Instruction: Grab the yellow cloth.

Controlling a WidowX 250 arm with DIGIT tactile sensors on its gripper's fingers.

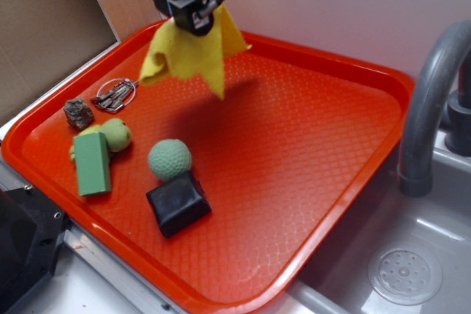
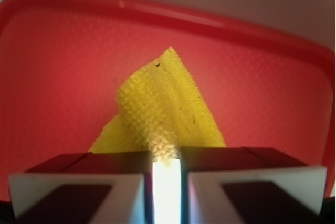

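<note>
The yellow cloth (image 1: 193, 55) hangs in the air above the far left part of the orange tray (image 1: 294, 130), its corners drooping down. My gripper (image 1: 193, 20) is shut on the cloth's top and holds it clear of the tray; a dark shadow lies on the tray below. In the wrist view the cloth (image 2: 163, 111) spreads out in a triangle from between my two fingers, and my gripper (image 2: 167, 158) pinches its bunched edge in a narrow gap, with the tray (image 2: 58, 66) beneath.
On the tray's left side lie a key ring (image 1: 115, 95), a small brown rock (image 1: 78, 112), a green block (image 1: 93, 163) against a light green toy (image 1: 114, 134), a green knitted ball (image 1: 170, 159) and a black pouch (image 1: 178, 203). A grey faucet (image 1: 427, 101) and a sink (image 1: 405, 273) are at the right.
</note>
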